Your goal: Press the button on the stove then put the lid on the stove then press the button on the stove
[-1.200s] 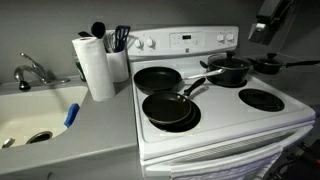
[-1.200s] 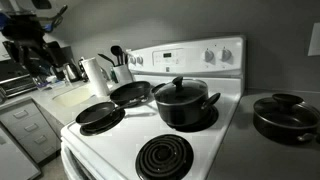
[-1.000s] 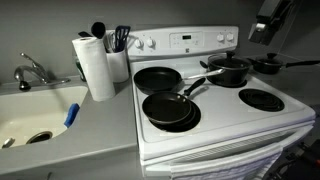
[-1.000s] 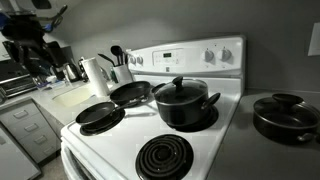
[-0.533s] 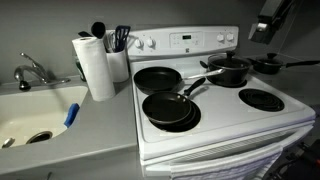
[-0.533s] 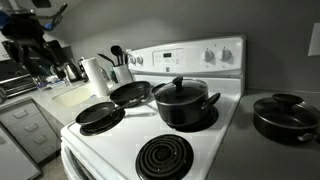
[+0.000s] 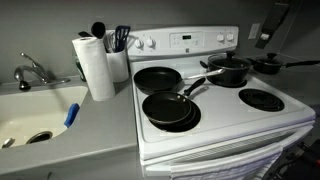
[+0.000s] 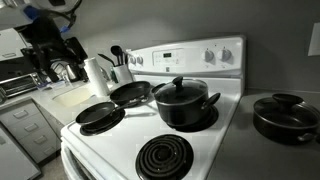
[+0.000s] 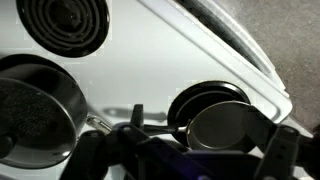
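Wrist view looks down past the gripper [image 9: 185, 162] — its fingers stand apart with nothing between them — onto the white stove [image 9: 140, 70]. The lid [image 9: 30, 112] sits on the black pot [image 8: 185, 110] at a back burner, its metal rim showing, covering the pot as a lid normally would. In an exterior view the arm [image 8: 48, 38] hangs high in front of the range, well apart from the back panel [image 8: 195, 55], so the first button press looks not yet begun; empty fingers suit that poke.
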